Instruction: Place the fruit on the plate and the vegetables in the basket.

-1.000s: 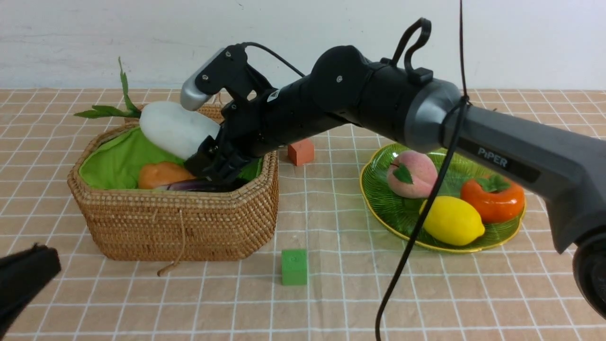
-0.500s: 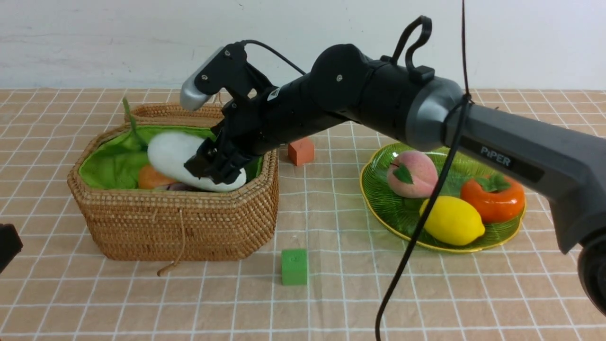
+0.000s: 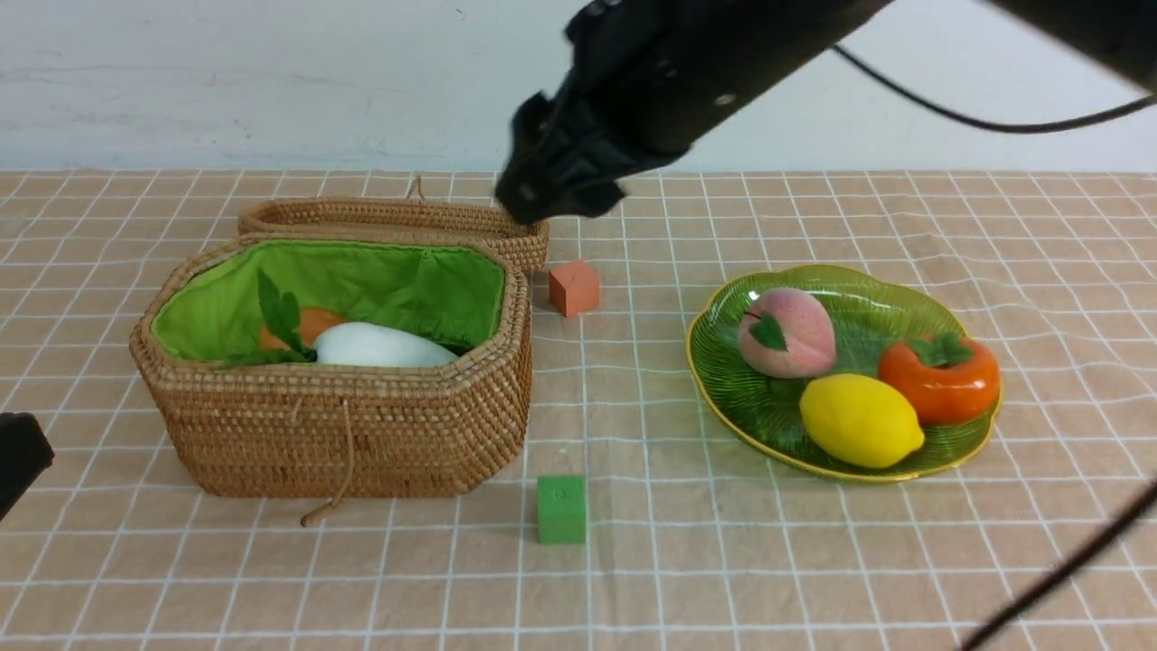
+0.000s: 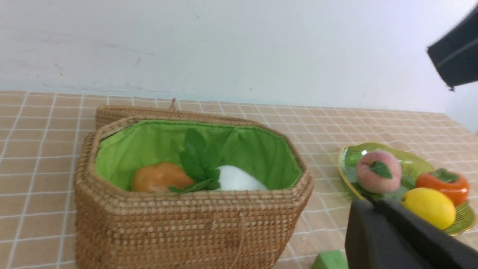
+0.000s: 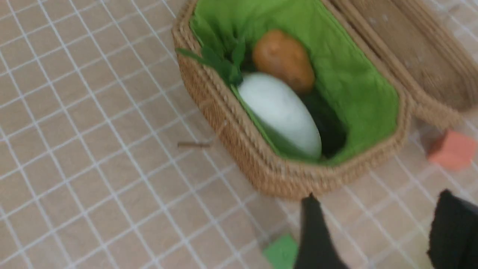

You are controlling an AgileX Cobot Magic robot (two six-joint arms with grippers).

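Half a second back the right arm was down in the basket with the white radish; now it has swung up and away, and the right gripper hangs in the air above the far side of the table, over the woven lid. From its own wrist camera the two black fingers stand wide apart with nothing between them.

That radish lies on its side inside the green lining, its leaves toward the robot's left, touching the orange-tan potato behind it. Something dark sits beside the radish in the right wrist view; I cannot make out what it is.

Over on the right, the green leaf-shaped plate carries all three fruits: the peach at the back, the lemon at the front, the persimmon to their right, all close together.

An orange cube sits between lid and plate, and a green cube lies nearer the robot. Of the left gripper only a dark, blurred bulk shows, so I cannot tell how its jaws stand.
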